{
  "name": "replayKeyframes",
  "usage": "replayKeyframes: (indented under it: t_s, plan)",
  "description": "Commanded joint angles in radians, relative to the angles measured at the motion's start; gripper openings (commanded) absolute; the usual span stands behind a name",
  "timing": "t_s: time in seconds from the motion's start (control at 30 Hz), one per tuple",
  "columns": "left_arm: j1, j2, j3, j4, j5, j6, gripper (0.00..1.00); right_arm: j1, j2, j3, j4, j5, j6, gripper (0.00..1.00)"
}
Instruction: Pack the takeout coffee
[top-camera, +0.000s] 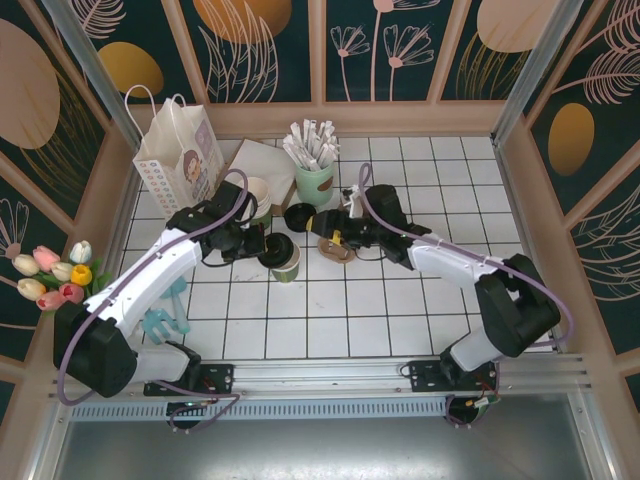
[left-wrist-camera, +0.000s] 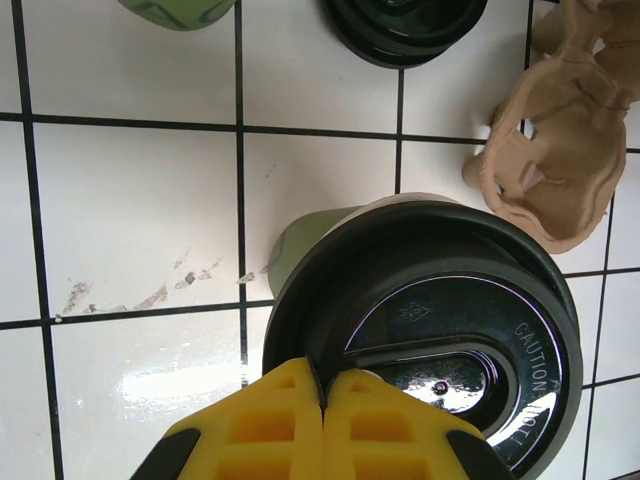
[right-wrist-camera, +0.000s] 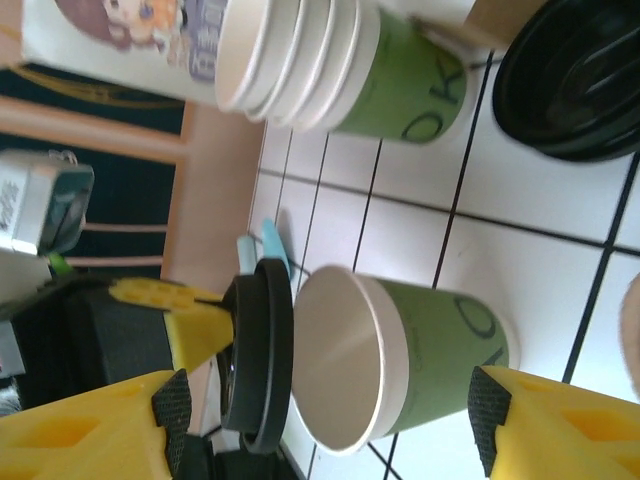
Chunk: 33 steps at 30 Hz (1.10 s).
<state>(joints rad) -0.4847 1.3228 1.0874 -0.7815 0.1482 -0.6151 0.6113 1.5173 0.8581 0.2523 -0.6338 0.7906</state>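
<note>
The takeout coffee is a green paper cup (top-camera: 288, 268) (right-wrist-camera: 440, 350) standing on the white tiles mid-table, its top open. A black lid (left-wrist-camera: 440, 320) (right-wrist-camera: 262, 360) hangs just above its rim, a narrow gap showing between them. My left gripper (top-camera: 264, 245) (left-wrist-camera: 322, 385) is shut on the lid's near edge. Below the lid, part of the cup's green wall (left-wrist-camera: 300, 245) shows. My right gripper (top-camera: 330, 243) (right-wrist-camera: 328, 420) is open close to the cup's right side, with the cup framed between its fingers and not touched.
A brown cardboard cup carrier (top-camera: 338, 250) (left-wrist-camera: 560, 150) lies right of the cup. Behind it are a spare black lid (top-camera: 299, 215) (right-wrist-camera: 580, 80), a pale green cup with wrapped sticks (top-camera: 314, 180), stacked cream cups (top-camera: 258, 195) (right-wrist-camera: 290, 55) and a paper bag (top-camera: 180, 155).
</note>
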Motion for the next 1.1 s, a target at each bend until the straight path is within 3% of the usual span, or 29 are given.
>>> replayKeyframes:
  t_s: [0.0,0.2,1.07]
  plan:
    - [-0.005,-0.016,-0.018,0.054,0.011,-0.020,0.00,0.008,0.025,-0.013,0.084,-0.062,-0.007,0.72]
    - [-0.005,0.005,-0.018,0.062,0.020,-0.007,0.00,0.010,0.049,-0.034,0.114,-0.095,-0.006,0.68]
    - [-0.012,0.055,-0.032,0.052,0.040,0.015,0.00,0.043,0.125,-0.021,0.137,-0.155,-0.008,0.66]
